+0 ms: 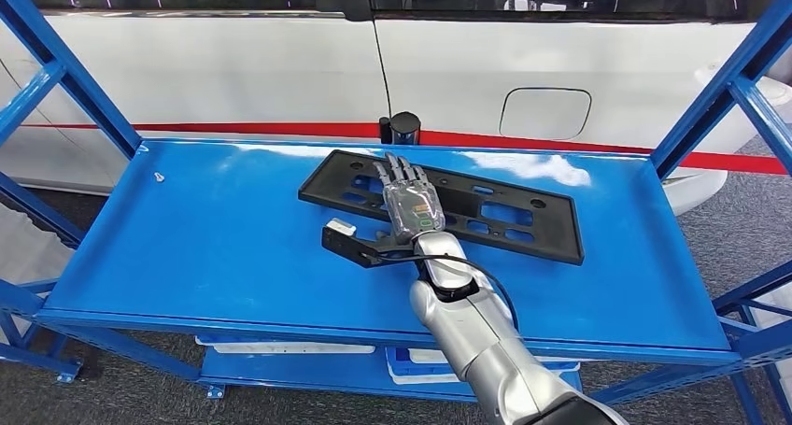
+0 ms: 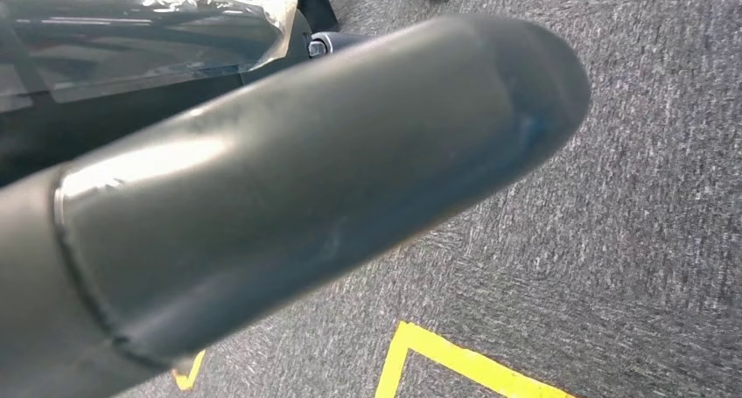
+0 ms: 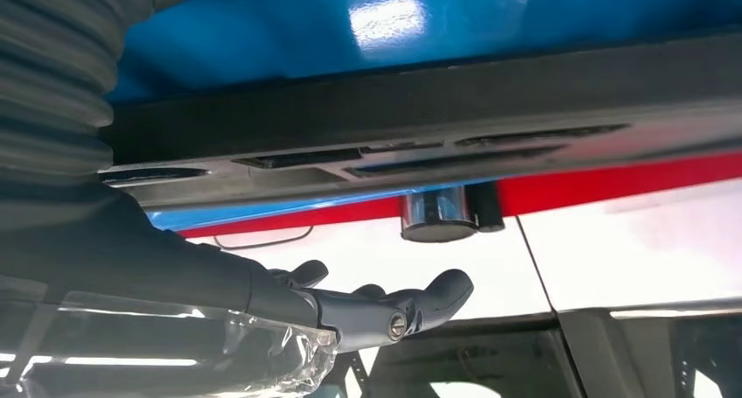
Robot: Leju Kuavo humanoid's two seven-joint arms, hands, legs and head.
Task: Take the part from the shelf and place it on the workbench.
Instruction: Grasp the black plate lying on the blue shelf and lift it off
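Note:
The part [image 1: 509, 218] is a flat black rectangular plate with slots and holes, lying slantwise on the blue shelf [image 1: 215, 238], right of its middle. My right hand [image 1: 411, 201] reaches over the plate's left half, palm down, fingers stretched out and apart. In the right wrist view the fingers [image 3: 411, 303] hover a little off the plate [image 3: 437, 109], with a gap between them and nothing held. In the left wrist view my left hand [image 2: 131, 31] hangs by the grey floor under a clear plastic cover; its fingers are hidden.
The shelf has a raised rim and blue slanted uprights [image 1: 719, 89] at both ends. A short black cylinder [image 1: 404, 126] stands at the back edge, in front of a white car [image 1: 233, 70]. White items lie on the lower shelf [image 1: 420, 364].

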